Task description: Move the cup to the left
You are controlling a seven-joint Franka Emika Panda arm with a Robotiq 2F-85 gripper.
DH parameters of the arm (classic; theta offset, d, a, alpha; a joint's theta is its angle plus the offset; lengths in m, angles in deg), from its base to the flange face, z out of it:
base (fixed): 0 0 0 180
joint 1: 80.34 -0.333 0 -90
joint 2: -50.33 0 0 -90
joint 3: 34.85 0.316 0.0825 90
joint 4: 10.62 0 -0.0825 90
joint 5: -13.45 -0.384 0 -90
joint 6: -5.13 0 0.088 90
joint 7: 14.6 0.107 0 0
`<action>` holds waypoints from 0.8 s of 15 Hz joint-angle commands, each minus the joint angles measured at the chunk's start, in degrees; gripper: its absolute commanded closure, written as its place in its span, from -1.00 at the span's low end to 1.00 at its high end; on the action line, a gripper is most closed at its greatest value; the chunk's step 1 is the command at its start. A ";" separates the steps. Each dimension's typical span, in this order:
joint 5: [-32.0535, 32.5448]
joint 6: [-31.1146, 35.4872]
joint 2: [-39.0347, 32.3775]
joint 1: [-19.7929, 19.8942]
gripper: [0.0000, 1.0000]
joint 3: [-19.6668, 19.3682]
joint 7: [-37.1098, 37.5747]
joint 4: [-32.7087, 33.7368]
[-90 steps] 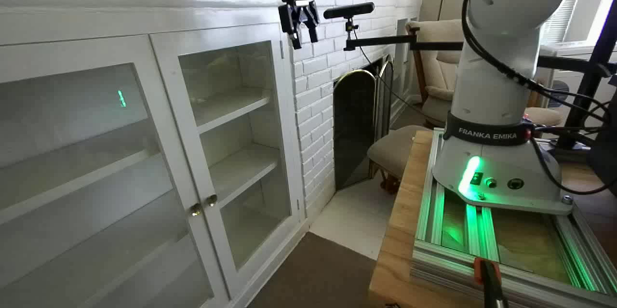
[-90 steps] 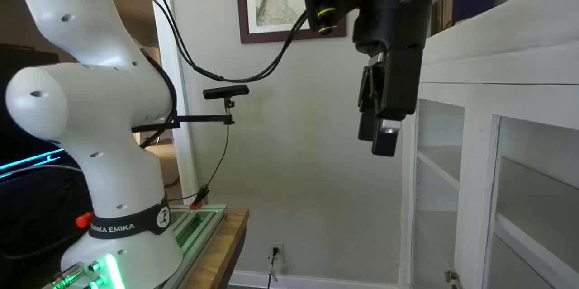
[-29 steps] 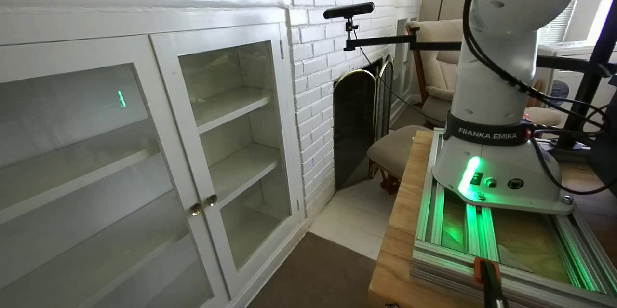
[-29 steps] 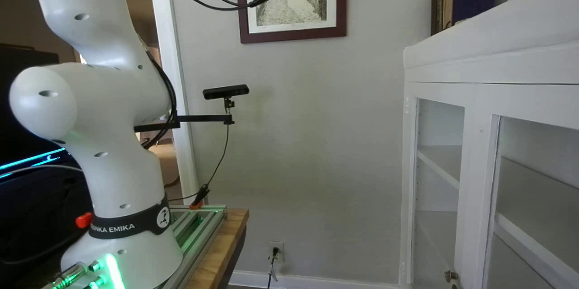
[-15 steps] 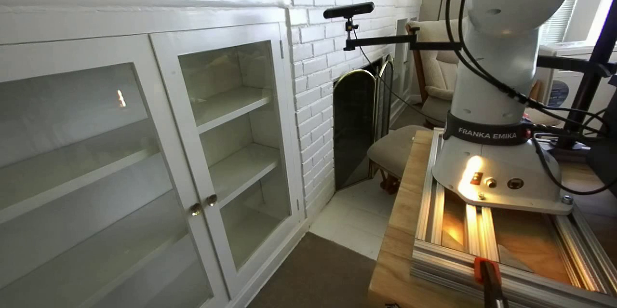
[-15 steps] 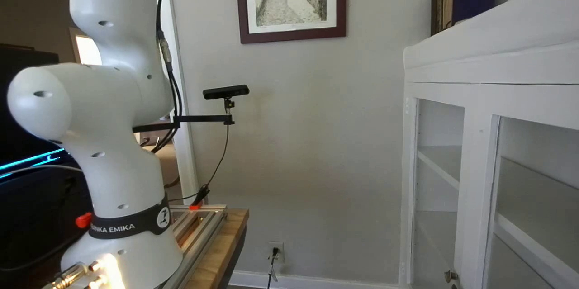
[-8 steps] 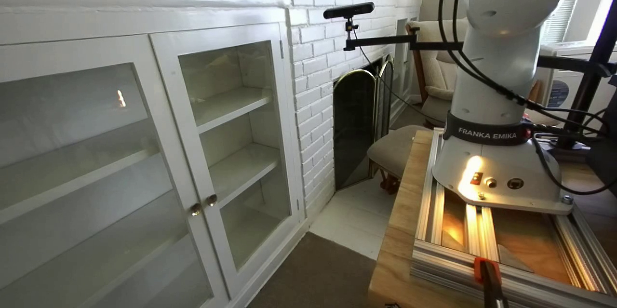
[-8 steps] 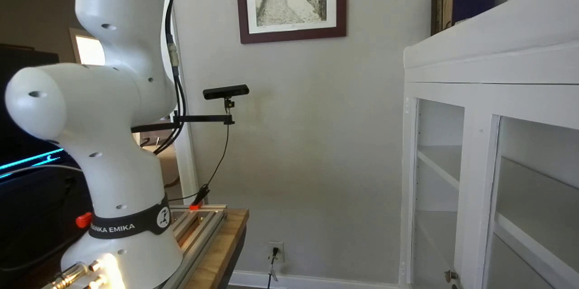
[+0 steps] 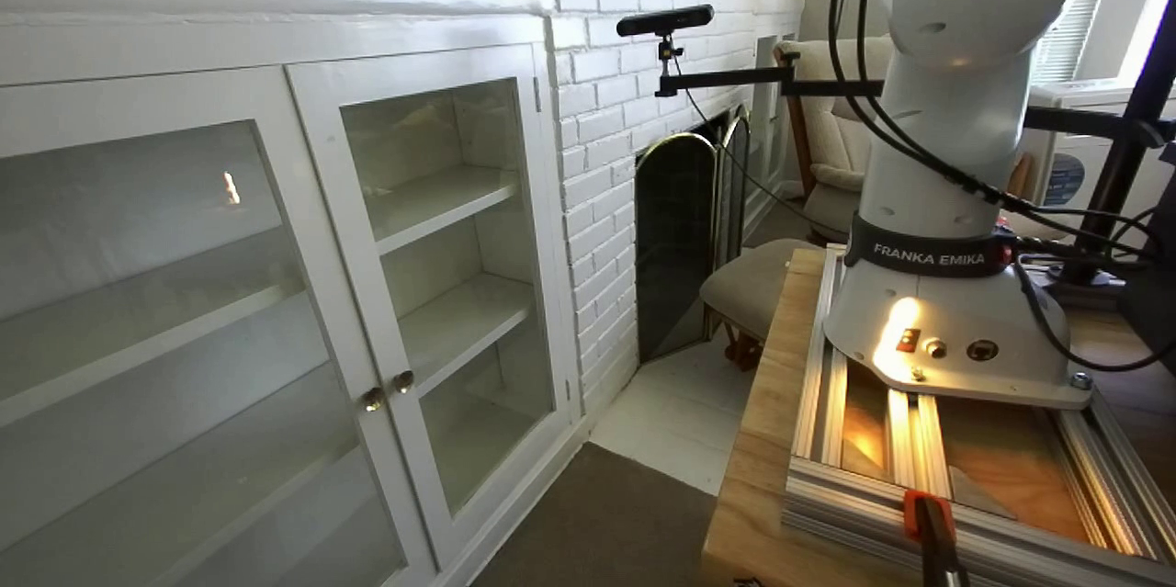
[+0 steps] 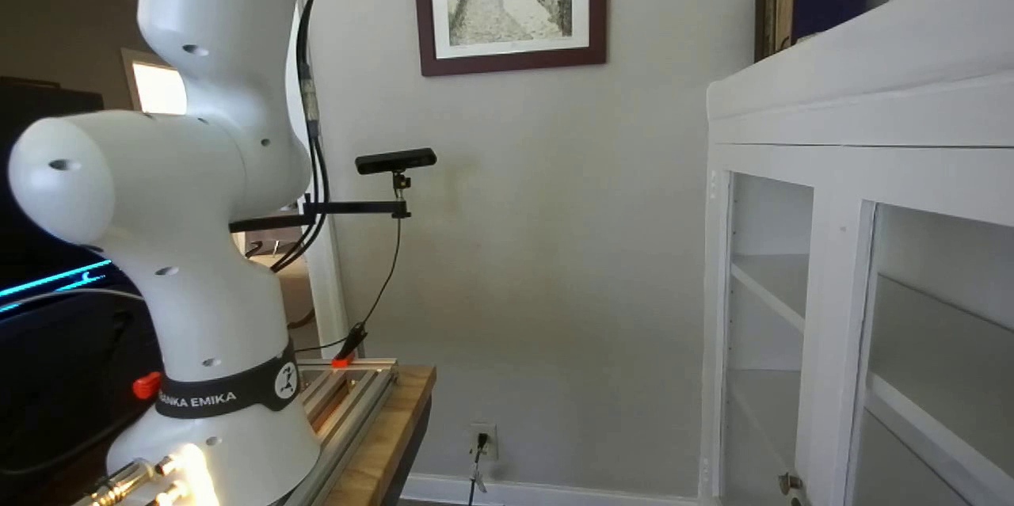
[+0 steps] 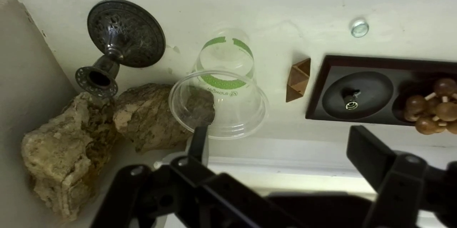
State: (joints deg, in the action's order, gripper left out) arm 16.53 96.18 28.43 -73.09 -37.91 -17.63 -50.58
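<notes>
The cup [image 11: 234, 110] is clear plastic with a green band and faint lettering. In the wrist view it stands on a white surface left of centre, its wide open rim facing the camera. My gripper [image 11: 278, 142] is open with nothing between its fingers. The left fingertip overlaps the lower edge of the cup's rim in the picture; I cannot tell whether it touches. The right fingertip is well to the right, below a dark tray. The cup and the gripper are out of view in both exterior views.
In the wrist view, a dark metal candlestick [image 11: 137, 35] and two rocks [image 11: 160, 117] [image 11: 60, 153] stand left of the cup. A faceted wooden piece [image 11: 298, 80], a small glass piece [image 11: 359, 28] and the dark tray [image 11: 332, 68] with a wooden ball puzzle [image 11: 444, 110] are right.
The gripper showed in both exterior views 6 s ago; it has since left them over the top. The upper arm has since swung slightly. The base light turned from green to warm white.
</notes>
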 commanded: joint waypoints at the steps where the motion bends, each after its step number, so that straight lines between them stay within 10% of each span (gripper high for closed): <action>1: 0.00 0.00 0.04 -0.01 -1.00 0.00 0.00 0.00; 12: 1.05 2.35 0.09 0.03 -1.00 -0.21 -1.77 -1.16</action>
State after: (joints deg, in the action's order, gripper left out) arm 16.98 97.63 28.25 -73.10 -37.99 -18.16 -50.90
